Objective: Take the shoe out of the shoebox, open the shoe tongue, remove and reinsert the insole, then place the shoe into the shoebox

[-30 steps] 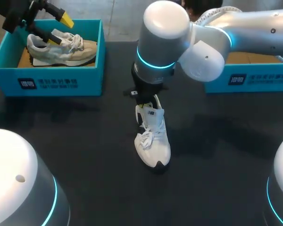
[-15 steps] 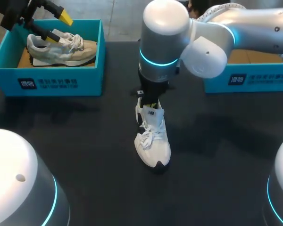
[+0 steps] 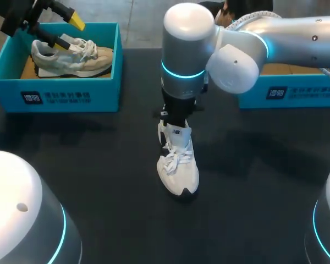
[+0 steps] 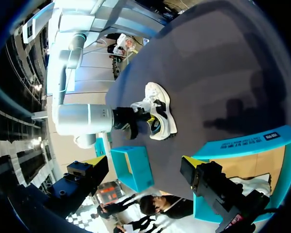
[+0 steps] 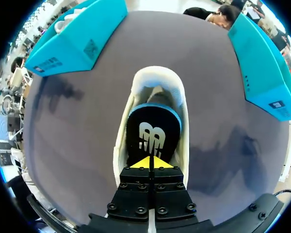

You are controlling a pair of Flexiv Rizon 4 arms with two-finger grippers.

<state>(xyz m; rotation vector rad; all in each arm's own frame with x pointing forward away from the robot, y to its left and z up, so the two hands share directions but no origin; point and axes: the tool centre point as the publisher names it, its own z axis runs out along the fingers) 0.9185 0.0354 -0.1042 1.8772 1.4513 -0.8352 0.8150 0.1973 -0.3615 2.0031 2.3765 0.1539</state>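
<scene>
Right jaws pressed together at white shoe (image 3: 179,165) heel, toe toward robot, left jaws spread

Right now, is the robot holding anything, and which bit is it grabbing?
No. The right gripper is closed and holds nothing, inside the white shoe. The left gripper is open and holds nothing.
</scene>
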